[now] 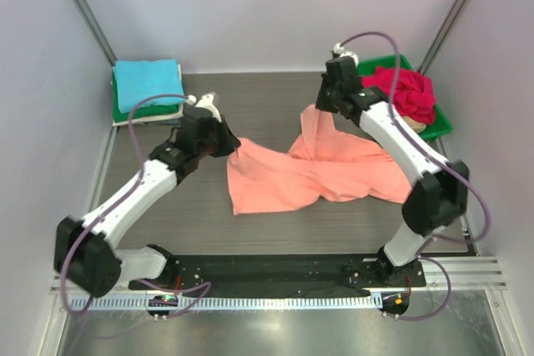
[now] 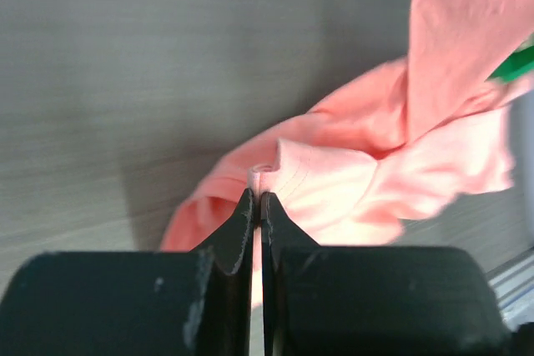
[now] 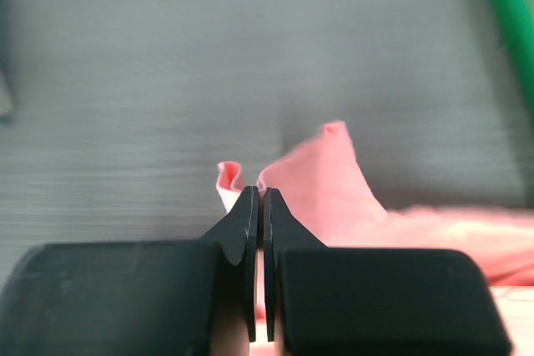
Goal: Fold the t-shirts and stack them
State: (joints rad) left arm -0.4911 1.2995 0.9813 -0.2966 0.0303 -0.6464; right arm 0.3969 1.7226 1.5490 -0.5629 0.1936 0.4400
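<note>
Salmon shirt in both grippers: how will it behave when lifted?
Likely floppy: the salmon-orange t-shirt drapes from the right gripper and lies wrinkled on the table. Probably light: a thin pinch by the left gripper holds its edge. Dragged, it may bunch rather than keep shape.

A crumpled salmon-orange cloth t-shirt [image 1: 309, 174] lies on the dark table [image 1: 267, 102], stretched between left gripper [image 1: 230, 146] and right gripper [image 1: 320, 108].

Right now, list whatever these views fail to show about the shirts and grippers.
Top external: each wrist covers the tips of the left gripper and right gripper, hiding each pinch on the salmon shirt.
Top external: the turquoise shirt covers its stack; count below unreadable.
Top external: the red shirt hides what else the green tray holds.
Left wrist: the right edge cuts off the salmon shirt.
</note>
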